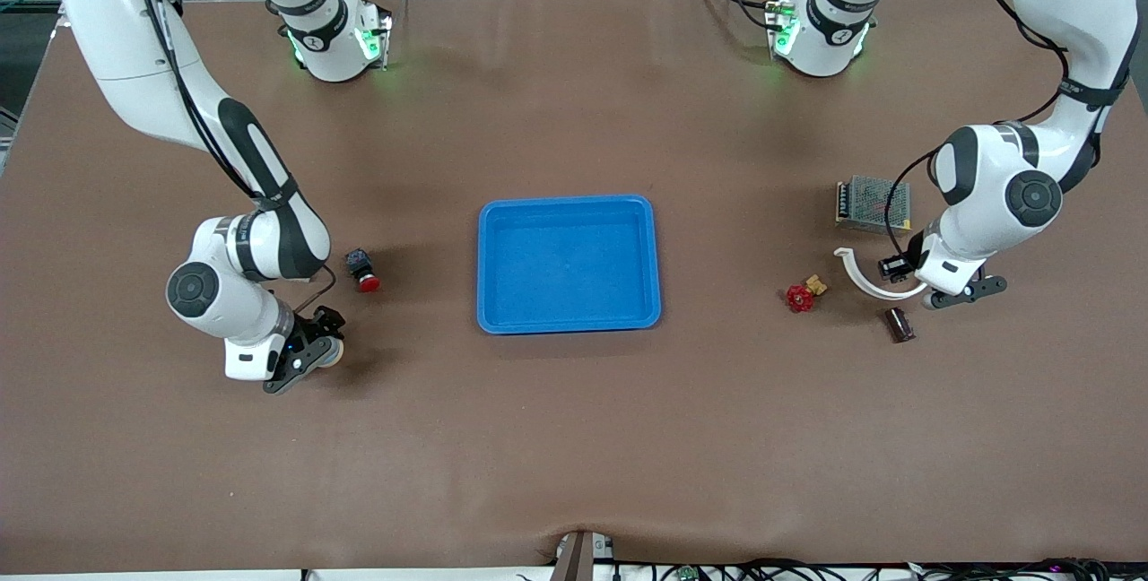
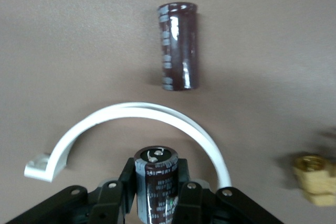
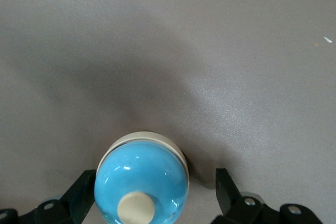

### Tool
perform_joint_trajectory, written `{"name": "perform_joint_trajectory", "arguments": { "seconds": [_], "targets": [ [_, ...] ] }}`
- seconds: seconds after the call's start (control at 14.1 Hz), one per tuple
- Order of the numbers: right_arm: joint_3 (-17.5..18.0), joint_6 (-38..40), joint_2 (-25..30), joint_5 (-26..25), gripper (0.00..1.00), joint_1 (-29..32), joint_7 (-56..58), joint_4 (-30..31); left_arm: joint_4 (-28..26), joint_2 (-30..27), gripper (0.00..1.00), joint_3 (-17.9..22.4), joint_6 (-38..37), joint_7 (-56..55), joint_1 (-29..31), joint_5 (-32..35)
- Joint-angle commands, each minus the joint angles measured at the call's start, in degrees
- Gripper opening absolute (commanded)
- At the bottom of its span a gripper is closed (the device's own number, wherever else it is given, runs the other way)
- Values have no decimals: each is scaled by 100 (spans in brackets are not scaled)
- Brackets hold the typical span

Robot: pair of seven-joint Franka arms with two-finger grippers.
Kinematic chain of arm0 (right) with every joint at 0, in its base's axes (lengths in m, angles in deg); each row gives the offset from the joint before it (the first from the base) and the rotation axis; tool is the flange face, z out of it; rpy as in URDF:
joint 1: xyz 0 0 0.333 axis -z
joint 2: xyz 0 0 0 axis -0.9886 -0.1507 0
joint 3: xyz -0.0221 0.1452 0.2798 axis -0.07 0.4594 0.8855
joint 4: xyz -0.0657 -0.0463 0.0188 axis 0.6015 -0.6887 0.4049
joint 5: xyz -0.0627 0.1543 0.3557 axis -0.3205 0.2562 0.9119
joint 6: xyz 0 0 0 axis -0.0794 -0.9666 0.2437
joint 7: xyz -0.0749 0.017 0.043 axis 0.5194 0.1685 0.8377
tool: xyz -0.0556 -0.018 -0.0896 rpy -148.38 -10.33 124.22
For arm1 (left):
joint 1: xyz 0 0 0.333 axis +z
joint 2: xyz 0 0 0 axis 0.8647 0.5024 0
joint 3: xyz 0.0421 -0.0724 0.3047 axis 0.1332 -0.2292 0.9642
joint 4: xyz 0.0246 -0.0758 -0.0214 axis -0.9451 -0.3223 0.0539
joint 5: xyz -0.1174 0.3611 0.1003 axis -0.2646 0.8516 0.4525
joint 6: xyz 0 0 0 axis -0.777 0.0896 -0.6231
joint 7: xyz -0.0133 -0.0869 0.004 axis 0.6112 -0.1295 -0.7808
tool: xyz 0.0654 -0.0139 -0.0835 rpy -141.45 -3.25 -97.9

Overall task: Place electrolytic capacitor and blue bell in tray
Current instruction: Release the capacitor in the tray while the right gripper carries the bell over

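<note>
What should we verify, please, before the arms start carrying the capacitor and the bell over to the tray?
1. Left hand shut on an upright capacitor: ok.
2. Right hand around the blue bell, fingers open, not yet gripping: not ok.
3. Tray holds nothing and sits mid-table between the arms: ok.
4. White curved clip arcs close around the held capacitor; whether they touch: cannot tell.
5. Second capacitor lies on its side on the table, apart from the left hand: ok.
6. Red push button lies apart from the bell, toward the tray: ok.
</note>
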Motion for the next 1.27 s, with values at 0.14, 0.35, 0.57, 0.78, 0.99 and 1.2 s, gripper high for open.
{"name": "perform_joint_trajectory", "arguments": {
  "seconds": [0.14, 0.35, 0.57, 0.78, 0.99, 1.2],
  "targets": [
    [68, -54, -20, -60, 80, 51, 41, -8, 736, -114, 0, -837, -1246, -1442, -12, 106],
    [68, -10, -20, -60, 56, 60, 15, -26, 850, -87, 0, -1399, -1335, -2348, -20, 115],
    [77, 17, -3, -16, 43, 60, -46, -79, 851, -52, 0, -1901, -1335, -3210, -47, 115],
    [86, 436, 32, 28, 43, 33, -204, -288, 851, 18, 0, -1981, -1335, -4193, -633, 106],
    [112, 1411, 155, 28, 43, -115, -747, -737, 1025, 219, 0, -1981, -1326, -5300, -1380, 97],
    [112, 1879, 453, 37, 43, -379, -1581, -808, 1455, 667, 0, -1972, -1318, -6452, -1961, 132]
  ]
}}
